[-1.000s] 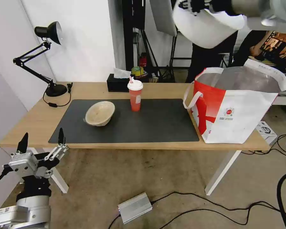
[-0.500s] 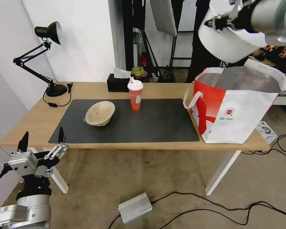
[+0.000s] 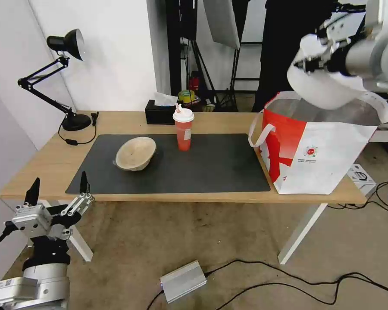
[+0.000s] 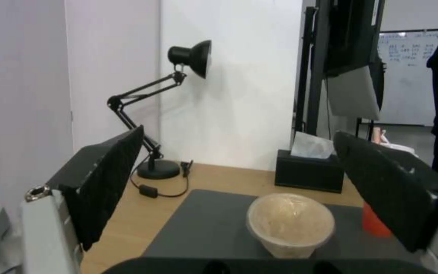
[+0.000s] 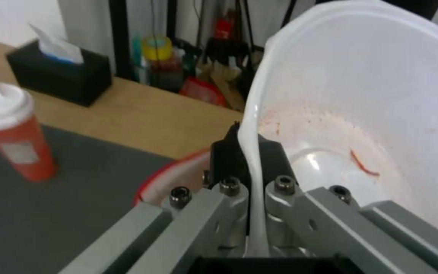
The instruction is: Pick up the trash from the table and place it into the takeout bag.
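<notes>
My right gripper [image 3: 308, 65] [image 5: 247, 152] is shut on the rim of the wide white bowl [image 3: 321, 88] [image 5: 361, 114], which has red chili scraps inside. It holds the bowl tilted in the air just above the open top of the red-and-white takeout bag [image 3: 319, 146] at the table's right end. A beige shallow bowl [image 3: 136, 153] [image 4: 290, 222] lies on the dark mat [image 3: 211, 168]. Beside it stands a red drink cup [image 3: 183, 129] [image 5: 13, 133] with a white lid. My left gripper [image 3: 58, 189] [image 4: 239, 190] hangs open in front of the table's [image 3: 43, 163] front left corner.
A black desk lamp [image 3: 62, 77] stands at the table's back left, and a black tissue box [image 3: 159, 113] at the back middle. On the floor lie cables and a silver box [image 3: 183, 280]. A person in black stands behind the bag.
My right gripper has carried the white bowl rightward and down, from high above the table's back to just over the bag's opening. The left arm has not moved.
</notes>
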Controlling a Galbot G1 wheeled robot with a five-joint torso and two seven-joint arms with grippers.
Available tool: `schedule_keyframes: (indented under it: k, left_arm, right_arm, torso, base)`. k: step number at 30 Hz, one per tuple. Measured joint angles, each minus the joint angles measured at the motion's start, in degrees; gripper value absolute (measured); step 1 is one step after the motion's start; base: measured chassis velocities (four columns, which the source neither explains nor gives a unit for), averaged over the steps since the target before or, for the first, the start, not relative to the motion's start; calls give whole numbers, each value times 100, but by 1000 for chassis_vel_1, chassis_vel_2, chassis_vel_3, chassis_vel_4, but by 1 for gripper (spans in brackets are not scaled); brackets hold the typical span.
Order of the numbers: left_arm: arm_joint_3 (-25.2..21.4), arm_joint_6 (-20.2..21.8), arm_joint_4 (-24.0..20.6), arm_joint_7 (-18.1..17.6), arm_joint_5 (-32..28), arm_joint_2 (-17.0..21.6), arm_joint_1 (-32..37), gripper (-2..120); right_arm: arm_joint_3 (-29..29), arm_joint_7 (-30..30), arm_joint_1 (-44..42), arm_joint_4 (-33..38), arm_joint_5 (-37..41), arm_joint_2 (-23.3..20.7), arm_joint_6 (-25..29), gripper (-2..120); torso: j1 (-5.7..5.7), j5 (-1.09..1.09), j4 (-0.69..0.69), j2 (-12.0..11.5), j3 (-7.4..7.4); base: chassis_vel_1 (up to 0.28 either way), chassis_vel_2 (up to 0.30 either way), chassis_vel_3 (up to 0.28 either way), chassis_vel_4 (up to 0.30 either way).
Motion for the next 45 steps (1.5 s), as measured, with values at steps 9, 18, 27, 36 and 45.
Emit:
schedule_keyframes:
  k: [9, 18, 27, 36, 45]
  left_arm:
    - [50, 0, 0, 2, 24, -5, 12, 100]
    - [116, 4, 0, 5, 61, 5, 2, 100]
    - [122, 9, 0, 6, 68, -10, -3, 100]
    - [134, 13, 0, 7, 92, -31, -8, 100]
    - [160, 16, 0, 7, 95, -37, -15, 100]
  right_arm:
    - [170, -147, -377, 58, -305, -190, 0, 0]
    - [684, -153, -1014, 87, -470, -205, 0, 0]
    - [947, -159, -1347, 101, -578, -232, 1, 0]
    - [1146, -168, -1544, 165, -662, -261, 3, 14]
    - [1196, -168, -1593, 263, -664, -273, 4, 49]
  torso:
    - [0, -1, 0, 0, 0]
    - [0, -1, 1, 0, 0]
    - [0, -1, 0, 0, 0]
    - [0, -2, 0, 0, 0]
    - [0, -1, 0, 0, 0]
  base:
    - [0, 0, 0, 0]
    - [0, 0, 0, 0]
    - [0, 0, 0, 0]
    - [0, 0, 0, 0]
    - [0, 0, 0, 0]
